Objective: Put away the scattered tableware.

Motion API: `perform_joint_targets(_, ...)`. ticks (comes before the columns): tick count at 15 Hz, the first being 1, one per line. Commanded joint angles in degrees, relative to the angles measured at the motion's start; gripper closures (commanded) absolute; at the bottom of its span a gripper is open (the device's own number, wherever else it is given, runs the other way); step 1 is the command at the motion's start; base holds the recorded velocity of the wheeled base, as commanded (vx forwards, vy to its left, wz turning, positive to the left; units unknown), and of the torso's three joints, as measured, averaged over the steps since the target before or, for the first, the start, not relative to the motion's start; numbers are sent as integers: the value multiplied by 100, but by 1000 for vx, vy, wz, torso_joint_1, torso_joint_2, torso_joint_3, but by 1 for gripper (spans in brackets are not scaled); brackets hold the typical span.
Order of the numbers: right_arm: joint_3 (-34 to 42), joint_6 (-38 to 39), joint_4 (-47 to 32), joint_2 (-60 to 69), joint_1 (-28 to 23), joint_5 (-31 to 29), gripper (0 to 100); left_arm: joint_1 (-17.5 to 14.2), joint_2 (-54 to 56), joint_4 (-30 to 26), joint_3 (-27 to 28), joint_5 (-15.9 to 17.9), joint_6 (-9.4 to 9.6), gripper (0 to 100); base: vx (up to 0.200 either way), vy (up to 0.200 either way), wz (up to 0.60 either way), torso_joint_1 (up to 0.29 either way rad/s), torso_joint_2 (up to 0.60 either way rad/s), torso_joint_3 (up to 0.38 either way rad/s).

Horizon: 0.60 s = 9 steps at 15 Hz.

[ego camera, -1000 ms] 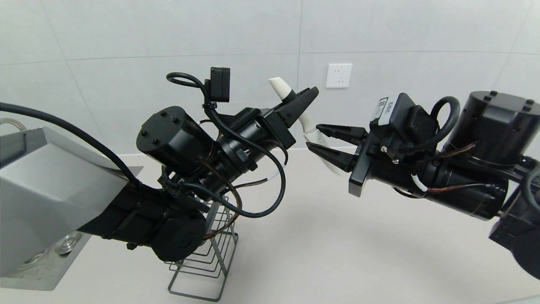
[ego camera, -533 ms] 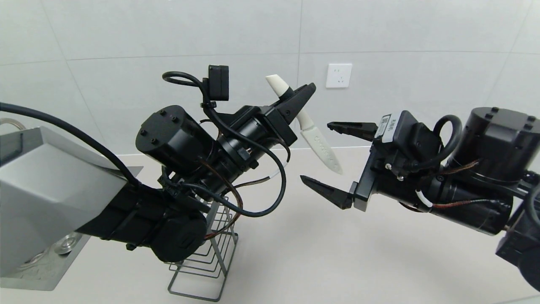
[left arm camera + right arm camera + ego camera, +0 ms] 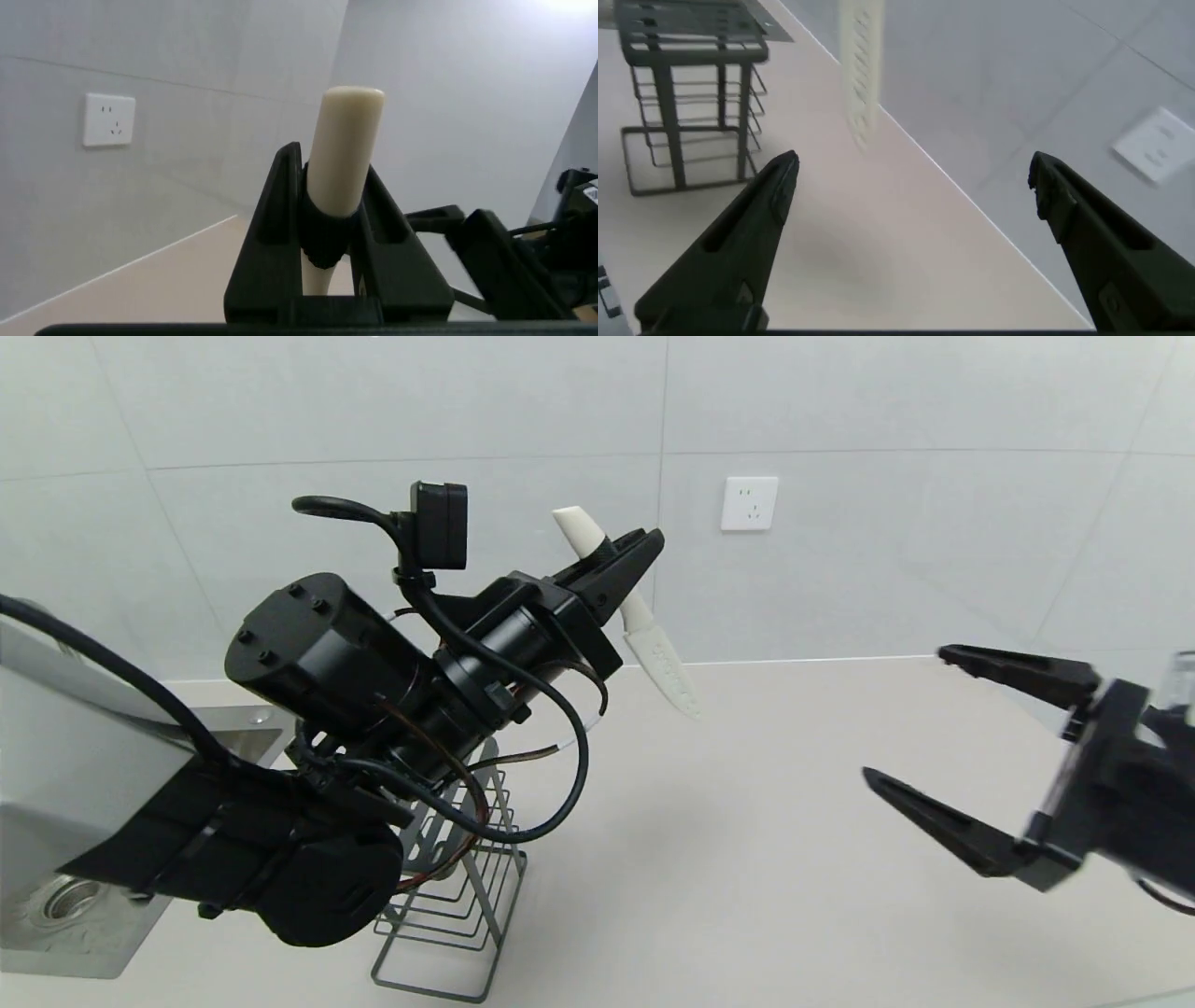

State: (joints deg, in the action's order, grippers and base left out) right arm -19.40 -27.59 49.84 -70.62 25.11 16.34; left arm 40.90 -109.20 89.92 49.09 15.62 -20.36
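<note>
Head view. The left gripper (image 3: pixel 639 546) is raised above the counter (image 3: pixel 747 859), in front of the tiled wall. Its jaws are clamped on a white knife (image 3: pixel 665 663). The grip sits on the handle, just above the blade. The handle end projects up and back past the fingers. The blade hangs tilted, tip down and toward the robot's right, clear of the counter. The right gripper (image 3: pixel 906 714) is well apart from the knife, at the right edge. Its jaws are spread wide and hold nothing. A wire rack (image 3: pixel 448 915) stands on the counter below the left arm. A steel sink (image 3: pixel 65 905) lies at the far left. A socket (image 3: pixel 749 503) is mounted on the wall.

Left wrist view. The two black fingers (image 3: pixel 280 201) press against the knife handle (image 3: pixel 344 140) from both sides. The rounded cream end stands out beyond them. The socket (image 3: pixel 109 119) shows on the wall behind.

Right wrist view. The two fingers (image 3: pixel 738 243) stand far apart with bare counter (image 3: pixel 878 261) between them. The knife blade (image 3: pixel 857 84) hangs in the air ahead, blurred. The rack (image 3: pixel 687 93) stands on the counter beyond one finger. The socket (image 3: pixel 1156 143) shows on the wall.
</note>
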Motion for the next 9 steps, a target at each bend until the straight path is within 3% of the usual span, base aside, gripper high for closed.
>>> perform_joint_targets(1,1096,17,-255,2219,-1140,107,0,-12,163,8,-84,3,41,100,0,0,0,0,0,0)
perform_joint_targets(4,1113,166,-264,3353,-1536,115,0,-21,259,8,-277,-6,58,100,0,0,0,0,0,0)
perform_joint_targets(6,1307,368,-273,4153,-1791,115,0,-29,303,8,-277,3,260,100,0,0,0,0,0,0)
perform_joint_targets(9,1940,421,-308,5814,-2353,124,0,-29,400,8,-286,3,735,100,0,0,0,0,0,0)
